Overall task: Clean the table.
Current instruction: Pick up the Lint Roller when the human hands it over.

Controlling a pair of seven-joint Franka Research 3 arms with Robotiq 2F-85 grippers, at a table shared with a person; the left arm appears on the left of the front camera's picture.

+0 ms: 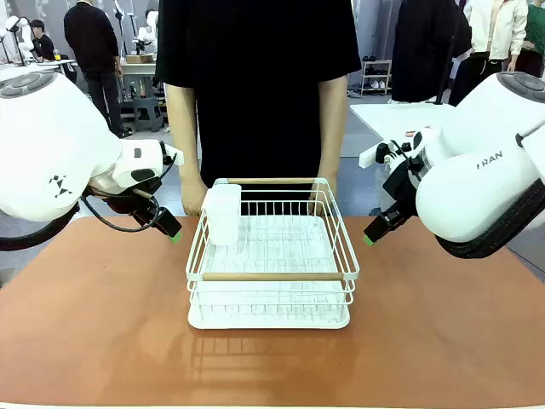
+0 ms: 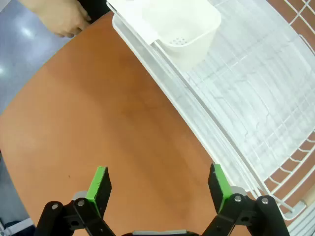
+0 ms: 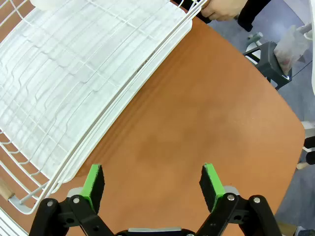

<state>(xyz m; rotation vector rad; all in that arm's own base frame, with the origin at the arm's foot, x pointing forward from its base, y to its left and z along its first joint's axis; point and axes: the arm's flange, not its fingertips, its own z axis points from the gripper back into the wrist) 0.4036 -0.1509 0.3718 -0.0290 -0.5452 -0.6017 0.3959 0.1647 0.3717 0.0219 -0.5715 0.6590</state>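
Both our left hand (image 2: pixel 158 172) and our right hand (image 3: pixel 151 169) are hanging wide open and empty beside the white rack (image 1: pixel 272 276) in the middle of the brown surface (image 1: pixel 102 324), so we are risking knocking it by swinging in.

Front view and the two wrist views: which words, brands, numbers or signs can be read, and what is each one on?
"FRAN": dark letters on the white shell of the right arm, where the shell's curve cuts the word off.
A small dark logo mark without letters is on the left arm.
There is no print on the rack or the table.
The wrist views have nothing to read.
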